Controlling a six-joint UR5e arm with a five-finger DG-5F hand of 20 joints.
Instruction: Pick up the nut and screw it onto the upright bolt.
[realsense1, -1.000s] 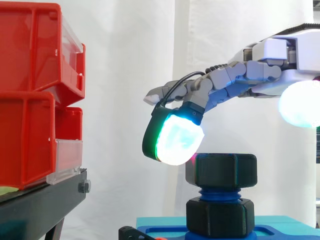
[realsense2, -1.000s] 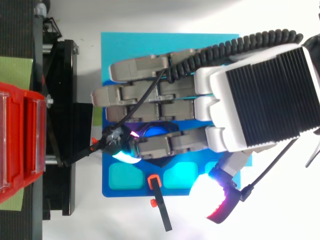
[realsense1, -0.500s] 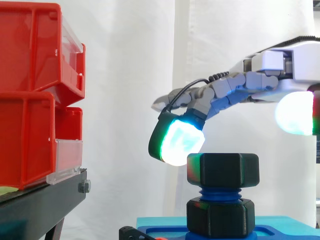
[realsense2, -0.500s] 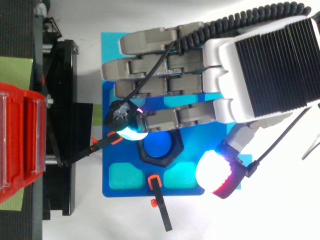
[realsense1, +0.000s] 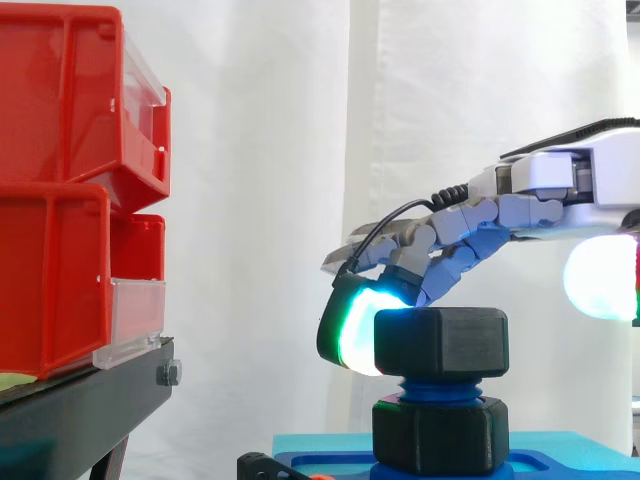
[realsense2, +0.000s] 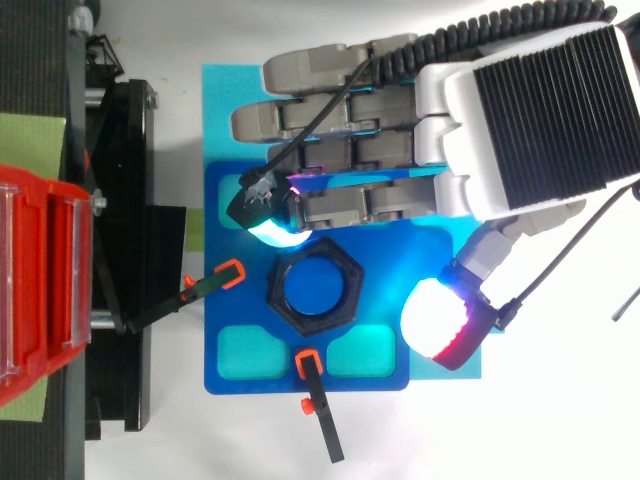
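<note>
Hand (realsense2: 530, 110) is hovering over the blue base (realsense2: 240, 355), fingers loosely bent and gripping nothing. One cyan pad (realsense1: 356, 332) is sitting just beside the nut (realsense2: 318, 290) — the thumb pad (realsense2: 436, 318) is standing off opposite. The nut is resting on the upright bolt (realsense1: 438, 388).

A white curtain (realsense1: 270, 200) hangs in soft folds behind everything under even, bright light, while at the left two red bins (realsense1: 60, 100) with clear front strips sit stacked on a black stand (realsense1: 80, 410), which rests on a white desk (realsense2: 400, 440) beside a green sheet (realsense2: 30, 140).
</note>
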